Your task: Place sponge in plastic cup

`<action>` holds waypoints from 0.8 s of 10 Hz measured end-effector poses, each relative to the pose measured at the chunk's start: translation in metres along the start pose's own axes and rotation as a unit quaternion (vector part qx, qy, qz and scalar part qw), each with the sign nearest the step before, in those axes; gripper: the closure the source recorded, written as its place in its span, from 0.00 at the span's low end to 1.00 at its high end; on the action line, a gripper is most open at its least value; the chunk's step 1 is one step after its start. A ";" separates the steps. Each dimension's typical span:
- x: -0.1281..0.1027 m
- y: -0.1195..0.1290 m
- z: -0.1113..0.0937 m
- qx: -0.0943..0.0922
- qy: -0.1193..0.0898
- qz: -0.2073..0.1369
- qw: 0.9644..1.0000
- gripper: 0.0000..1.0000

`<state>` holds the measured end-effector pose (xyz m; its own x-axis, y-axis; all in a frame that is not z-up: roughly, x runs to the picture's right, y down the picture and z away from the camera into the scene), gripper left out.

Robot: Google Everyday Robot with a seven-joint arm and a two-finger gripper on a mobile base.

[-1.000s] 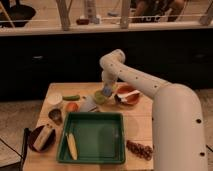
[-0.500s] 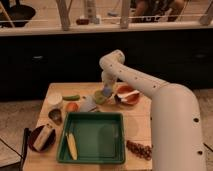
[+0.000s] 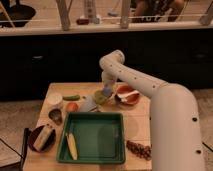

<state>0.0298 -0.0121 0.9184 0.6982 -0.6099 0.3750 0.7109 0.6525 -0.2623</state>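
Observation:
My gripper [image 3: 105,91] hangs from the white arm over the back middle of the wooden table. It is shut on the sponge [image 3: 102,96], a yellow-green block with a blue face. The plastic cup [image 3: 89,104], pale grey-white, stands just left of and below the sponge, leaning a little, between the sponge and an orange piece. The sponge is at the cup's upper right edge; I cannot tell whether they touch.
A red bowl [image 3: 127,95] is right of the gripper. A squat white cup [image 3: 54,98], a dark green cucumber [image 3: 71,97], an orange piece [image 3: 72,106] and a dark metal cup [image 3: 55,116] are at the left. A green tray [image 3: 100,140] holds corn [image 3: 72,145].
The gripper with the sponge has shifted only slightly near the plastic cup. Nothing else has moved.

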 end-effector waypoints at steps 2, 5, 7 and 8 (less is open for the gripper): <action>-0.005 -0.001 -0.003 0.000 0.001 -0.008 1.000 1.00; -0.023 -0.011 -0.007 0.009 -0.003 -0.032 0.999 1.00; -0.031 -0.017 -0.010 0.016 -0.006 -0.046 0.999 1.00; -0.035 -0.019 -0.011 0.019 -0.008 -0.054 0.998 1.00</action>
<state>-0.0076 -0.0083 0.9002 0.6156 -0.6704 0.4143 0.7783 0.5999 -0.1856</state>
